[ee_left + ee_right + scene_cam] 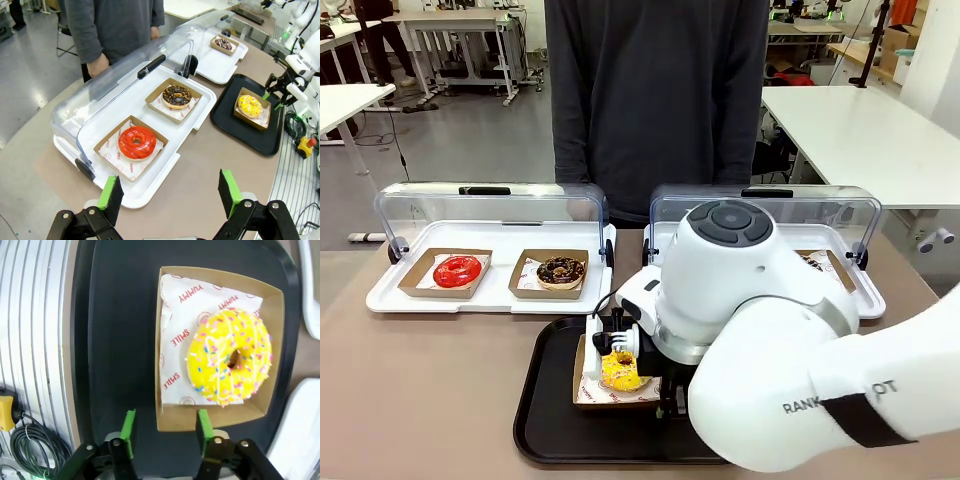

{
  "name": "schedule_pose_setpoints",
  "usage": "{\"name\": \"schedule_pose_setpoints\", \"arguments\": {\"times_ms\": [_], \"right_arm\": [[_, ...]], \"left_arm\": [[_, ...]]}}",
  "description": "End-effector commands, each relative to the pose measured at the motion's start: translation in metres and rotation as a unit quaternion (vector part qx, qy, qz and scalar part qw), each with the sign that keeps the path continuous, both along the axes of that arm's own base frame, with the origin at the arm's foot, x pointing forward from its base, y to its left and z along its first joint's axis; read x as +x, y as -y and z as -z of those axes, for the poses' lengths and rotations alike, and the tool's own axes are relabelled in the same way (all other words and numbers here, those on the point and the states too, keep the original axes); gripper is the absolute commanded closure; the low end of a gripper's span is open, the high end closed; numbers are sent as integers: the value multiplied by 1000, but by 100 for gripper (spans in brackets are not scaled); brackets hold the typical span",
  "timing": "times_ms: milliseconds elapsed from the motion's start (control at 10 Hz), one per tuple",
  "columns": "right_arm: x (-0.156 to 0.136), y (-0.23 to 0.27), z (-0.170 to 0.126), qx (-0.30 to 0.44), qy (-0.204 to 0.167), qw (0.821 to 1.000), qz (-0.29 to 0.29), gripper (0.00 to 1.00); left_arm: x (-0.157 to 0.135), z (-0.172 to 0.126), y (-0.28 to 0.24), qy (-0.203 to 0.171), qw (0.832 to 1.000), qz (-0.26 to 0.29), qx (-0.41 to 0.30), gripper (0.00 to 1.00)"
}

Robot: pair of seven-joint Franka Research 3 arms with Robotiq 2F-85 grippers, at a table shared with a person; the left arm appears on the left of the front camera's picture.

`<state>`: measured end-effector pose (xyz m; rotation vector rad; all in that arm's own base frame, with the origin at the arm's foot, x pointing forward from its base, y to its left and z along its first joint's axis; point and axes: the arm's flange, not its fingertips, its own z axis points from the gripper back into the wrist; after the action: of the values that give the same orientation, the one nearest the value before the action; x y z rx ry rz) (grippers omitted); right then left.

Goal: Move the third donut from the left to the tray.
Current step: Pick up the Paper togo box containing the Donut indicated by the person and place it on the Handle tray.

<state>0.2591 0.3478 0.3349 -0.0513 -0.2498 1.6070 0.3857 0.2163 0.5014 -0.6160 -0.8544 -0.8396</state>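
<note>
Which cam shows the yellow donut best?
Right wrist view: the yellow donut sits large and unblocked from above in its cardboard holder on the black tray. Front view: partly hidden by the right arm. Left wrist view: whole but small and far.

A red donut (457,270) and a chocolate donut (560,271) sit on a lidded white tray (490,297) toward the table's (410,390) far left.

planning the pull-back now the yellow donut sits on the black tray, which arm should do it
Right: its open pincer straddles the holder's edge on the tray; it likely just needs to lift away. The left pincer hovers well away from the red donut.
</note>
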Motion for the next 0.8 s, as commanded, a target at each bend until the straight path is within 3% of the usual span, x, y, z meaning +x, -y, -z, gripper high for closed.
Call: {"name": "schedule_pose_setpoints", "arguments": {"times_ms": [0,300,400,500,700], "right_arm": [[-19,29,-28,3,-3,1000,4,0],[-17,41,-53,23,1,1000,-5,0],[-16,44,-57,39,-1,999,-32,0],[-3,15,-53,10,20,1000,8,0],[-3,15,-53,10,20,1000,8,0]], "left_arm": [[-1,-1,1,0,1000,0,-1,0],[-1,-1,1,0,1000,0,-1,0],[-1,-1,1,0,1000,0,-1,0],[-1,-1,1,0,1000,0,-1,0],[-1,-1,1,0,1000,0,-1,0]]}}
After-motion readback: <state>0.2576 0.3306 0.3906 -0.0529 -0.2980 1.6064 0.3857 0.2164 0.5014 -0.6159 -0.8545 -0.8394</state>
